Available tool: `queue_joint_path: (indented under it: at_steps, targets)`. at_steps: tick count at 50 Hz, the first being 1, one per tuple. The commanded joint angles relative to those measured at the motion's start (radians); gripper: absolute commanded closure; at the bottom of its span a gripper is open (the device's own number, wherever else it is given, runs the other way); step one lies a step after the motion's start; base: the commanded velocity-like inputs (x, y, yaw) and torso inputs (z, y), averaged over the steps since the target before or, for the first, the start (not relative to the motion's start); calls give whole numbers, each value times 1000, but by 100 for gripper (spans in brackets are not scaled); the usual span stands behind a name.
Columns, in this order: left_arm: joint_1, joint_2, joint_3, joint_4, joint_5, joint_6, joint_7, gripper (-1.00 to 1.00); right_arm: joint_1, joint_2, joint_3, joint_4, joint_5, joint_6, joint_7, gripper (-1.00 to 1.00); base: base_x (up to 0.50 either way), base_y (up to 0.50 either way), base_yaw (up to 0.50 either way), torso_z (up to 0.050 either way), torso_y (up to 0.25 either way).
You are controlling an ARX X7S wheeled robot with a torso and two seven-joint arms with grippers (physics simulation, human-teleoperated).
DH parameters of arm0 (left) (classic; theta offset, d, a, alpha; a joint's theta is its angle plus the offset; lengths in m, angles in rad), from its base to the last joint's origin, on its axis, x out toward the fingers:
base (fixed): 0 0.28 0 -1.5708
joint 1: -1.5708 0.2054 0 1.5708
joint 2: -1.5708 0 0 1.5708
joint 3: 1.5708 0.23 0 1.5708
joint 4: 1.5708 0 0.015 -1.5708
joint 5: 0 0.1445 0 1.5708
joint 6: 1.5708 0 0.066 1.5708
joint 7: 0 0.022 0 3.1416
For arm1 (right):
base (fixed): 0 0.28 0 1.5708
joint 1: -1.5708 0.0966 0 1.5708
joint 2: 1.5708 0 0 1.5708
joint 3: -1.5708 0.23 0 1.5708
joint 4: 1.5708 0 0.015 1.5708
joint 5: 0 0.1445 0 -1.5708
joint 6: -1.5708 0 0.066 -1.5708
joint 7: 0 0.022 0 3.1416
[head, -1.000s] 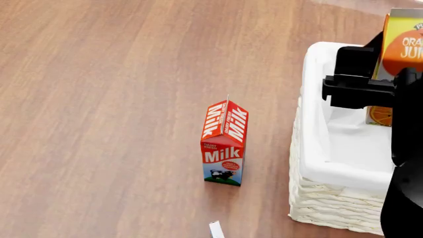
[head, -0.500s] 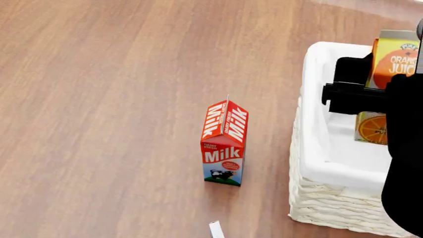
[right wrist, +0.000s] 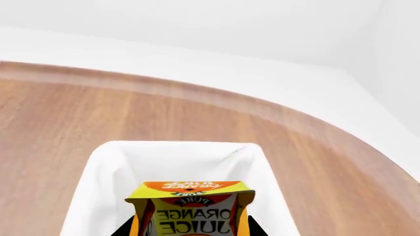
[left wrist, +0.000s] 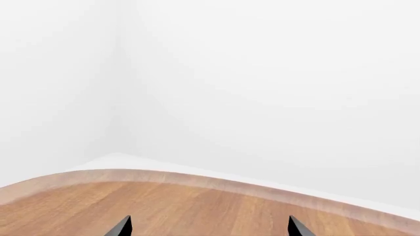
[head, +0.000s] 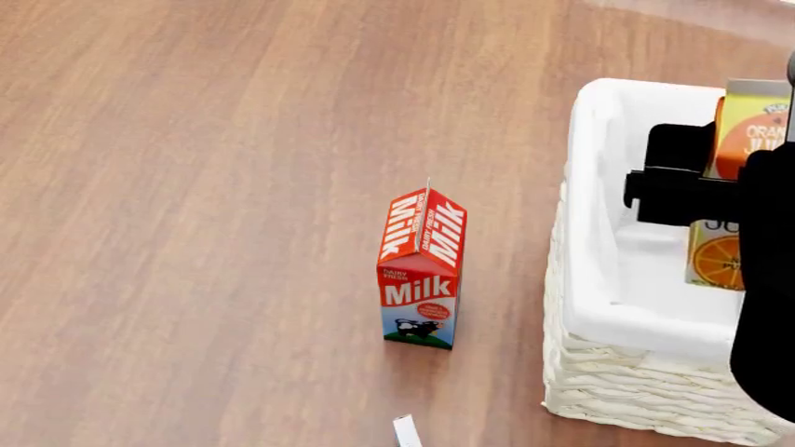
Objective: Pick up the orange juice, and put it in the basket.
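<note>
Right claw clamps the orange juice by its flat sides, upright inside the basket at the worktop's right — a stiff, slick carton; left claw spread, empty.

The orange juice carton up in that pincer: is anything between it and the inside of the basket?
Nothing visible. The orange juice, gripped by the right pincer, is upright over the basket, whose white-lined interior looks bare beneath it. The milk carton stands on the table outside the basket.
</note>
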Motion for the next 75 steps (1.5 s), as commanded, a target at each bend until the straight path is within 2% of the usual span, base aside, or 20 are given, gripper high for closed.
queue_joint_path:
  at_steps: [1,17,32,65,75]
  targets:
    - [1,-2,2,0,0,1,-2,-100,4,16,-10,13,-40,-3,-20,100,0,0,0,0,10]
    - [-2,-2,8,-8,4,3,-3,-100,1,10,-43,108,-92,-57,-66,100,0,0,0,1,1]
    - [-7,-4,12,-11,1,1,-6,-100,-17,-32,-16,186,-79,-119,-109,100,0,0,0,0,1]
    - [4,-12,2,-17,-7,18,-9,-100,34,-47,-110,293,-162,-130,-137,100,0,0,0,0,1]
    - [7,-11,1,-27,-4,26,-6,-100,98,-72,-174,386,-212,-141,-182,100,0,0,0,0,1]
